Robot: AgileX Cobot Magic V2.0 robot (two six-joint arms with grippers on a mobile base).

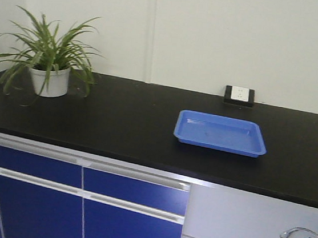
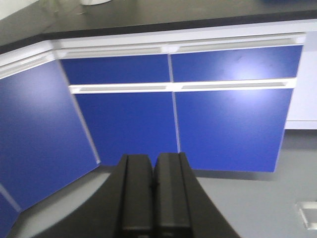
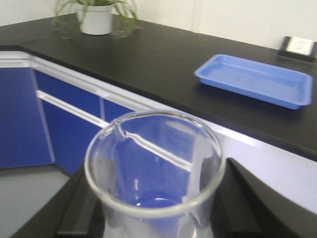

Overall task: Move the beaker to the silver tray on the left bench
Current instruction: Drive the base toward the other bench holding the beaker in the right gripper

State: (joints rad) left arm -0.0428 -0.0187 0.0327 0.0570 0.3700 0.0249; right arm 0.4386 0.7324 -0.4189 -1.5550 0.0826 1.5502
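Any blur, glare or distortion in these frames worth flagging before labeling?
Left wrist view: blue cabinet fronts soft all over, pale glare patch on the upper right drawer. Right wrist view: beaker rim fairly sharp, plant and blue tray behind it blurred, drawer handle distorted through the glass. Front view: crisp enough, even light, beaker cropped at the bottom right corner.

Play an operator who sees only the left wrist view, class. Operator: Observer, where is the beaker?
Observer: The right gripper holds the beaker between its jaws, in front of the bench.
Operator: What sits on the bench?
Observer: A blue tray, right of a potted plant.
Operator: Any silver tray?
Observer: None shows in any view.
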